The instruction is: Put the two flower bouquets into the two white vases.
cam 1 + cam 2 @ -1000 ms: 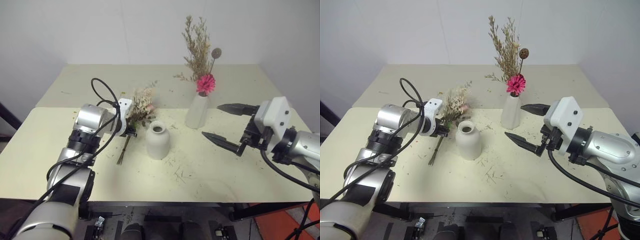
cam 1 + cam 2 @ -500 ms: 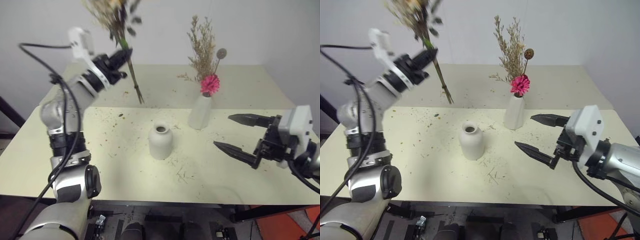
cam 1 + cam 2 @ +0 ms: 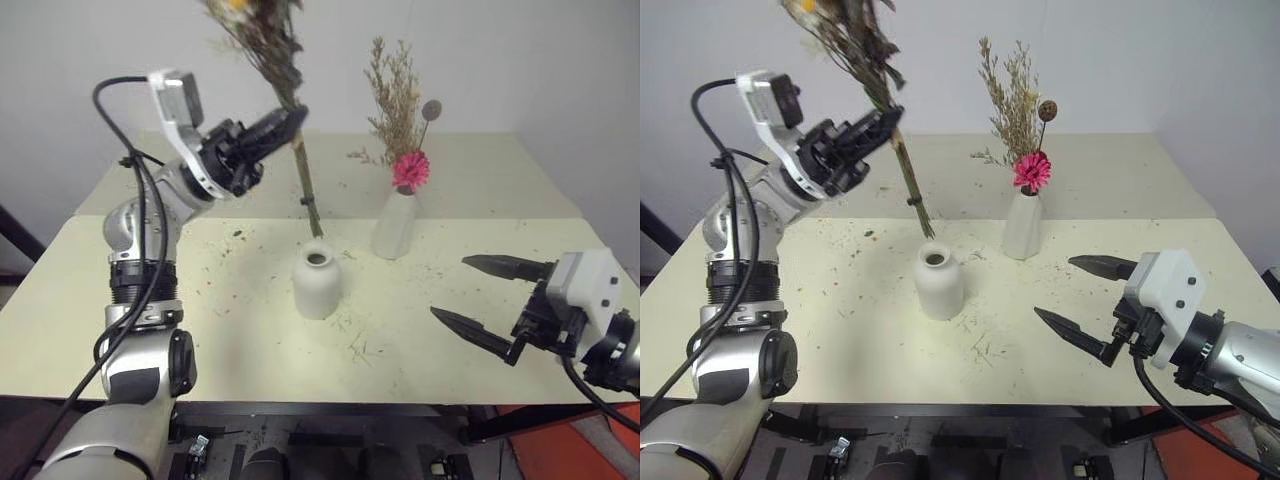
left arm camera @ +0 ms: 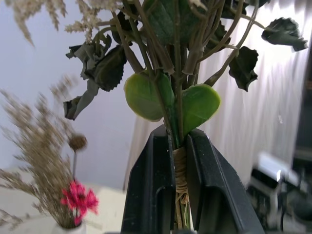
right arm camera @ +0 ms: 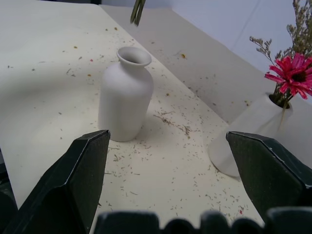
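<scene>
The left gripper (image 3: 283,124) is clamped on the stems of the rose bouquet (image 3: 285,95), holding it upright and slightly tilted above the short round vase (image 3: 317,281). The stem tips seem to hang just above and behind that vase's mouth. The right gripper (image 3: 490,302), jaws wide and empty, waits right of the short vase; the magenta bouquet (image 3: 410,165) already stands in the tall vase (image 3: 394,226) behind it.

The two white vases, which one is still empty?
The short round-bodied vase at the table's middle: its mouth is open and bare. The taller cone-shaped vase behind it already holds the magenta bouquet.
</scene>
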